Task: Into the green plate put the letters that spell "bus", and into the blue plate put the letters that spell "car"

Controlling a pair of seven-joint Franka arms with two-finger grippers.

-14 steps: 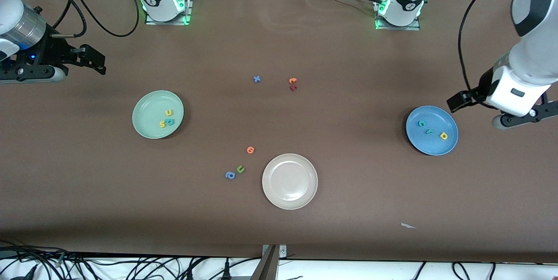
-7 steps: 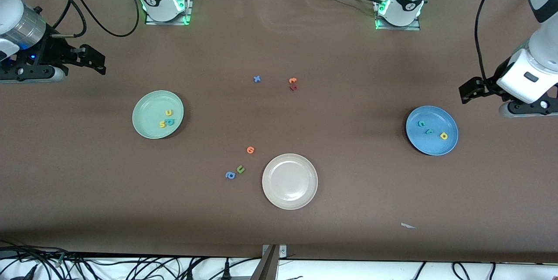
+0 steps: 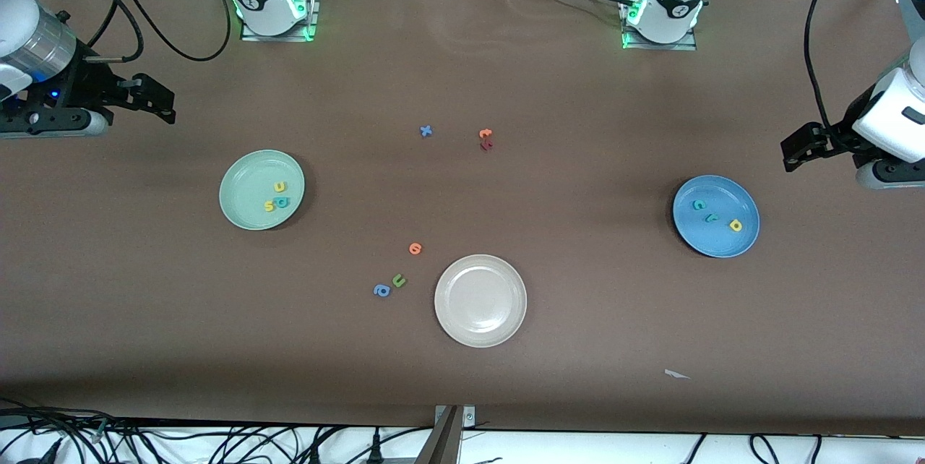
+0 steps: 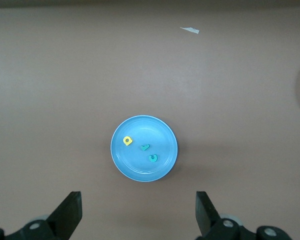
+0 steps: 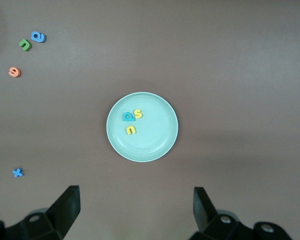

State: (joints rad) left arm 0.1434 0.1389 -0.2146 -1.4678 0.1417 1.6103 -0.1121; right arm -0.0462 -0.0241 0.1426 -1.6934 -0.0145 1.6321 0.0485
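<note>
left claw (image 4: 137,217) spread (raised) | right claw (image 5: 135,215) spread, raised

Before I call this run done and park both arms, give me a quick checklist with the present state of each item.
1. The letters that spell "bus" all lie in the green plate: ok.
2. The letters that spell "car" all lie in the blue plate: ok.
3. Olive-green u, blue a-shaped letter and orange letter lie on the table, outside the green and blue plates: ok.
4. Beige-white plate holds no letters: ok.
5. Left gripper open, holding nothing, above the table beside the blue plate: ok.
6. Right gripper open, holding nothing, above the table beside the green plate: ok.
</note>
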